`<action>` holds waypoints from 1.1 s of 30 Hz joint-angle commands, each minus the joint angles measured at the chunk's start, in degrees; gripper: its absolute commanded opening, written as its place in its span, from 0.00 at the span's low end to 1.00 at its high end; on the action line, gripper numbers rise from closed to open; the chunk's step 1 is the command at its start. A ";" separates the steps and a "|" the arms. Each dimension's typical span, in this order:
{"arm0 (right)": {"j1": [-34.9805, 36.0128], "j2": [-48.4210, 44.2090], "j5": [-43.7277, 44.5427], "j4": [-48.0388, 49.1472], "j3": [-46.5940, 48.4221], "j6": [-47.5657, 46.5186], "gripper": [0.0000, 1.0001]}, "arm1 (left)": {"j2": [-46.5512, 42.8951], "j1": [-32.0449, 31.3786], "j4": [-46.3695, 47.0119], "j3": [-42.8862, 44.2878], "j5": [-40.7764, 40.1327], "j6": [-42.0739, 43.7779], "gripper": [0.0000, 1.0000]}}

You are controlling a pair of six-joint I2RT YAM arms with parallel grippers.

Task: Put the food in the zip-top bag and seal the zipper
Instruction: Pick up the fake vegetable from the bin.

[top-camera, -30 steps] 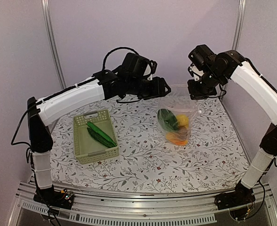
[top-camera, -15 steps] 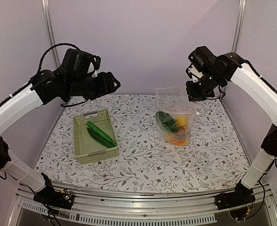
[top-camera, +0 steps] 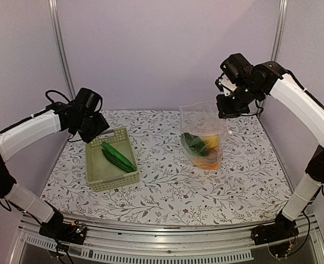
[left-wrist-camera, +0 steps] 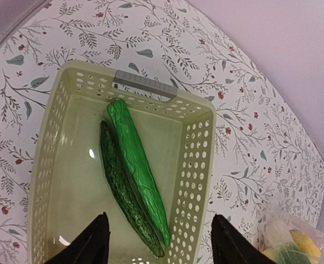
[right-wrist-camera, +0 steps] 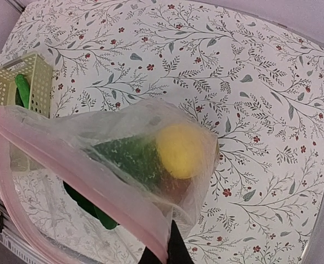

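Observation:
The clear zip-top bag [top-camera: 203,124] hangs upright at the back right, its bottom on the table. My right gripper [top-camera: 226,108] is shut on its top edge. In the right wrist view the right gripper [right-wrist-camera: 170,245] pinches the pinkish zipper strip [right-wrist-camera: 68,175]. Inside the bag are a yellow lemon [right-wrist-camera: 182,149], a dark green piece [right-wrist-camera: 123,157] and orange pieces [top-camera: 207,161]. Two long green cucumbers [top-camera: 118,156] lie in the pale green basket [top-camera: 115,180]. My left gripper [left-wrist-camera: 159,250] is open and empty above the cucumbers [left-wrist-camera: 135,165], also seen from above [top-camera: 99,131].
The basket [left-wrist-camera: 197,159] stands left of centre on the flowered table cover [top-camera: 167,187]. The bag's corner [left-wrist-camera: 285,242] shows at the lower right of the left wrist view. Purple walls and metal posts close in the back and sides.
My left arm has swung from beside the bag to the left and down, to above the basket's far end. My right gripper still holds the bag, which shifted slightly left.

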 commanded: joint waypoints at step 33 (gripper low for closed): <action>0.15 -2.58 -2.94 1.66 -2.81 -0.59 0.00 | 38.31 12.99 9.47 12.65 6.58 3.34 0.38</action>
